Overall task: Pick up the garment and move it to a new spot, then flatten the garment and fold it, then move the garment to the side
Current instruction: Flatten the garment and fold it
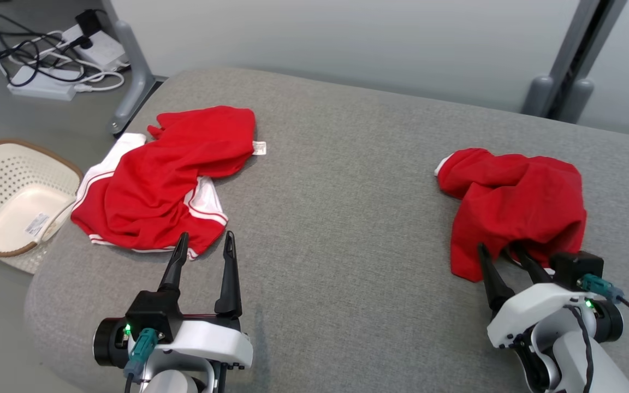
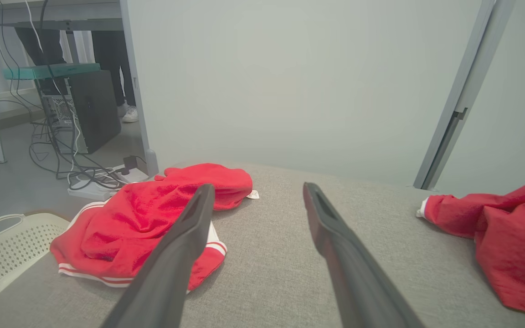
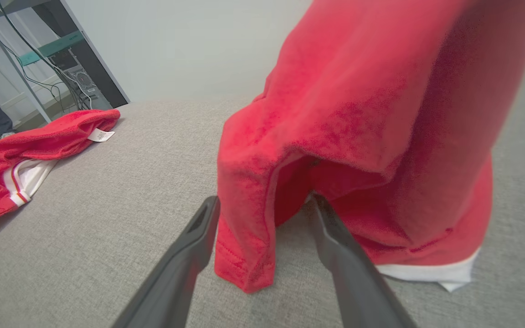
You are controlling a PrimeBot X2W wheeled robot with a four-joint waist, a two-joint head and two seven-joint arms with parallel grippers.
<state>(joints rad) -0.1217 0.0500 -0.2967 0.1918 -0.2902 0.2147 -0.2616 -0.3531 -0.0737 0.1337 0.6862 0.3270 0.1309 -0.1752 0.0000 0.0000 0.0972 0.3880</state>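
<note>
Right wrist view: straddled garment (image 3: 358, 114) hem, right gripper (image 3: 265, 205) spread; likely needed deeper reach before pinching; left gripper (image 1: 205, 243) spread, empty.

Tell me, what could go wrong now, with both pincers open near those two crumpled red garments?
1. The right pincer straddles one loose fold of the right garment. Closing there may catch only a thin layer that slips, or lift it bunched.
2. The left garment lies at the cushion edge, by the basket. A nudge from the left pincer might slide it off.
</note>
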